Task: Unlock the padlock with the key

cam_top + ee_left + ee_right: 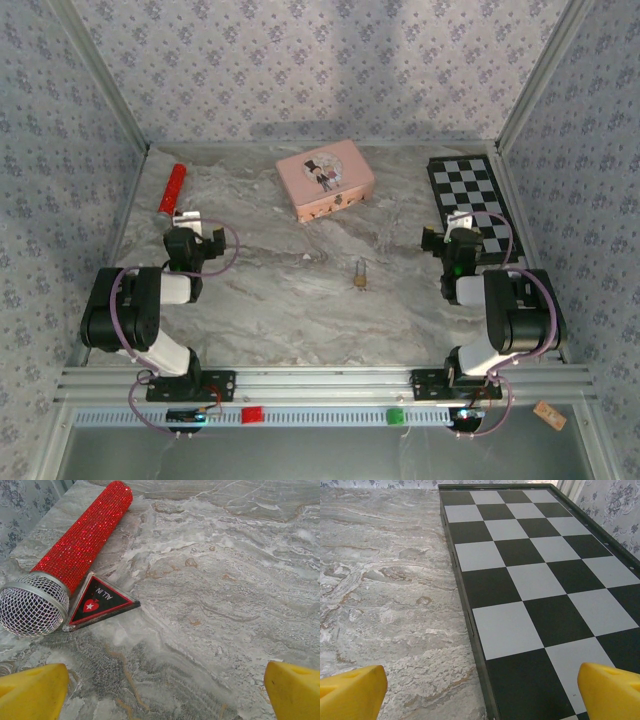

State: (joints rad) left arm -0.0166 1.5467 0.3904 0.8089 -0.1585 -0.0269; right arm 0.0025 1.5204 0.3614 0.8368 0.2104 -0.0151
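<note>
A tiny brass padlock (359, 275) with a thin grey shackle lies on the marble table (290, 300), between the two arms, nearer the right one. The key is hidden or too small to tell apart from it. My left gripper (187, 220) hovers at the left side of the table, well left of the padlock, and is open. In the left wrist view its yellow fingertips (32, 692) stand wide over bare marble. My right gripper (460, 225) is off to the padlock's right, also open, with its fingertips (350, 692) straddling the chessboard's left edge.
A red glitter microphone (82, 537) and a black-and-red triangular plaque (100, 602) lie just ahead of the left gripper. A pink box (325, 180) stands at the back centre. A chessboard (540, 580) lies along the right wall. Patterned walls close in the table.
</note>
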